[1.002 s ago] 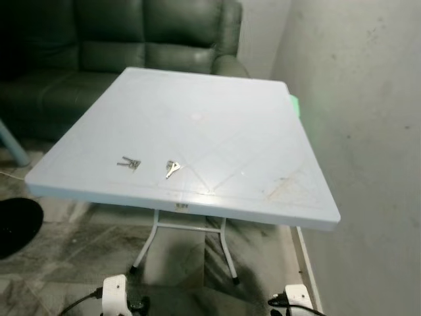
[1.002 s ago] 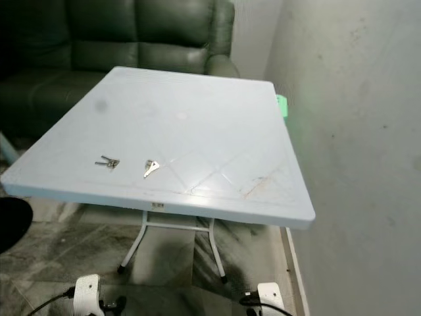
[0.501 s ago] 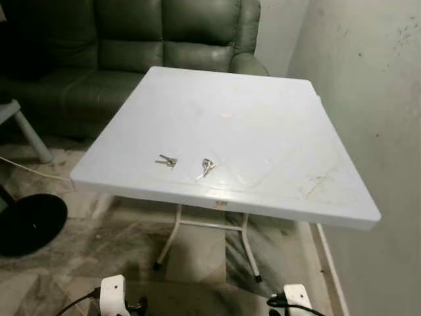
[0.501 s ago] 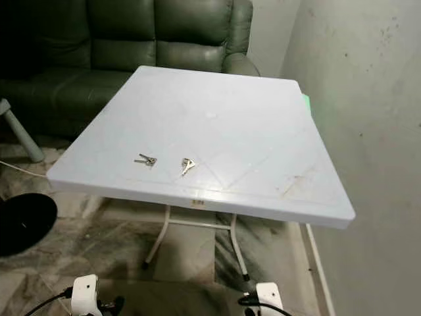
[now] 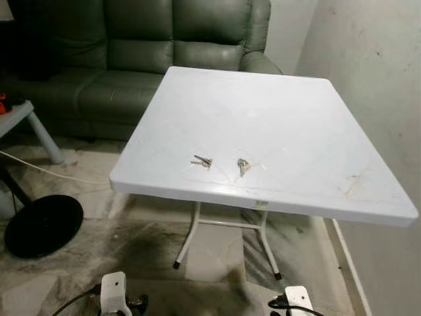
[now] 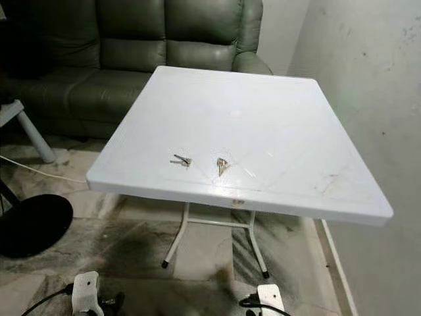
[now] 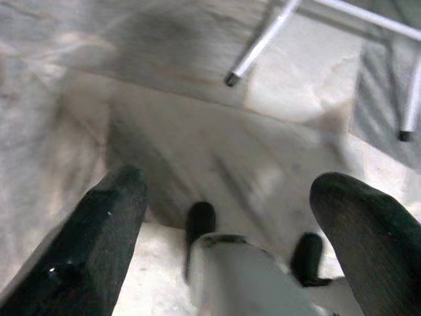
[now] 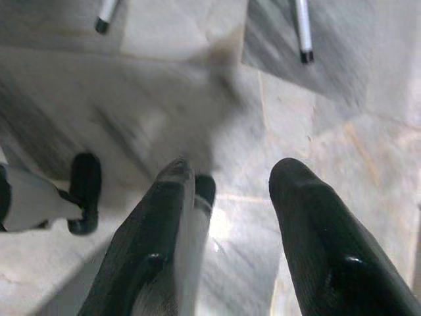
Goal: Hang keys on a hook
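Both pincers, left pincer and right pincer, hang spread-fingered and empty (camera has shifted), with keys untouched on the table ahead.

Head stereo pair high, wrist cameras low.
Both eyes look down and forward at the white folding table; both wrist views face the marble floor, sharing table legs.

White table — green sofa

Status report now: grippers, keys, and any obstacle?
Left gripper and right gripper open, low over floor. Two key sets on white table, near front edge, untouched. Nothing in the way.
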